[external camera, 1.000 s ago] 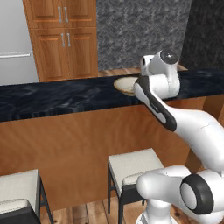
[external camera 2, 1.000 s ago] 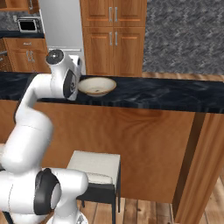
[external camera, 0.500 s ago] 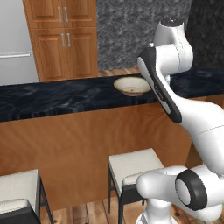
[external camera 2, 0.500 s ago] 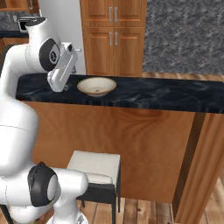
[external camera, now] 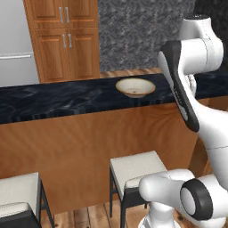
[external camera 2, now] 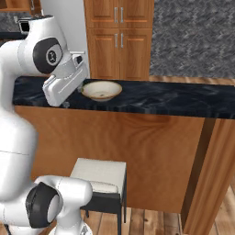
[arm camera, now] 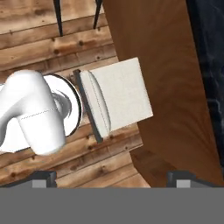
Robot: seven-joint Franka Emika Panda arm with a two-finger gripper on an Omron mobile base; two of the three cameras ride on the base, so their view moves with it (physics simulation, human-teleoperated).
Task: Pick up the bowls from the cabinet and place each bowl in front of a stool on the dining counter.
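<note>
Hand view showed gripper (arm camera: 111,177) spread wide, holding nothing, facing down at the stool (arm camera: 118,98), cream bowl (external camera: 135,87) out of view on the dining counter (external camera: 58,100) above.

Two cameras sit behind the arm, left and right, both looking forward and down at the dining counter (external camera: 67,100), sharing the beige bowl (external camera: 135,87) and the stool (external camera: 136,169). The hand camera looks steeply down from above at that stool's seat and the floor (arm camera: 39,48).
</note>
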